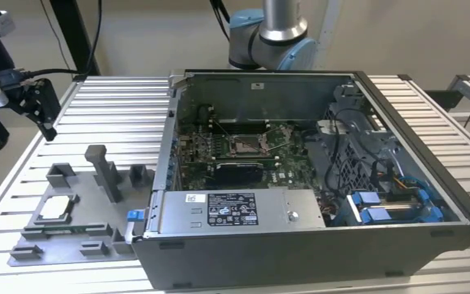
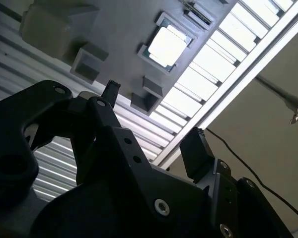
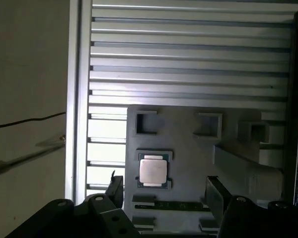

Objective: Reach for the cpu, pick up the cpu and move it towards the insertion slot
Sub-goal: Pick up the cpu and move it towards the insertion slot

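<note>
The cpu (image 1: 55, 209) is a small silvery square chip lying flat in a recess of the grey plastic tray (image 1: 35, 251), at the exterior view's left. It also shows as the bright square chip (image 2: 166, 45) (image 3: 153, 171) in both wrist views. My gripper (image 1: 43, 116) hangs above the slatted table, beyond the tray and apart from the chip. It is open (image 3: 166, 193), its two black fingers (image 2: 111, 90) spread with nothing between them. The insertion slot (image 1: 247, 144) is a metal-framed square socket on the board inside the open computer case.
The open computer case (image 1: 317, 257) takes up the middle and right of the slatted table (image 1: 112, 104). On the tray stand a tall grey post (image 1: 104, 171) and small blocks. A green memory stick (image 1: 68, 228) lies near the chip. Cables and blue connectors (image 1: 382, 208) fill the case's right side.
</note>
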You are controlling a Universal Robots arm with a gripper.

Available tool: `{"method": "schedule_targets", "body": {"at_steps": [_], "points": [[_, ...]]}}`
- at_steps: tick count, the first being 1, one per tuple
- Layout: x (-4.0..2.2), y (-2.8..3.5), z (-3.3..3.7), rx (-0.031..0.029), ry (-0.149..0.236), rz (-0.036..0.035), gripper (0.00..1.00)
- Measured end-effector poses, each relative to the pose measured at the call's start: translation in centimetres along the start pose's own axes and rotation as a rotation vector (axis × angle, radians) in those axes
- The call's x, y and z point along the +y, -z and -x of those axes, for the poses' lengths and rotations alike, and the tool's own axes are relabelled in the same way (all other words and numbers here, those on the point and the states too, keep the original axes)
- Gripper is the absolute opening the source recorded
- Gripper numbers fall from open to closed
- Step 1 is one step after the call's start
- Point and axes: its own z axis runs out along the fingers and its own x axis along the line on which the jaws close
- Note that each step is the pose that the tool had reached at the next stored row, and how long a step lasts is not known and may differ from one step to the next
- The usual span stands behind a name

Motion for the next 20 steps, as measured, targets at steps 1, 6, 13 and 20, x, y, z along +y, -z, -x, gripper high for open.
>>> {"method": "schedule_targets", "body": {"at_steps": [1,6,13,20], "points": [[-0.01,-0.19,0.0,0.0,0.0,0.0001,1.0],[-0.04,-1.04,0.0,0.0001,0.0,0.0,1.0],[-0.08,-2.11,0.0,0.0001,0.0,0.0,1.0],[-0.12,-3.1,0.0,0.0001,0.0,0.0,1.0]]}}
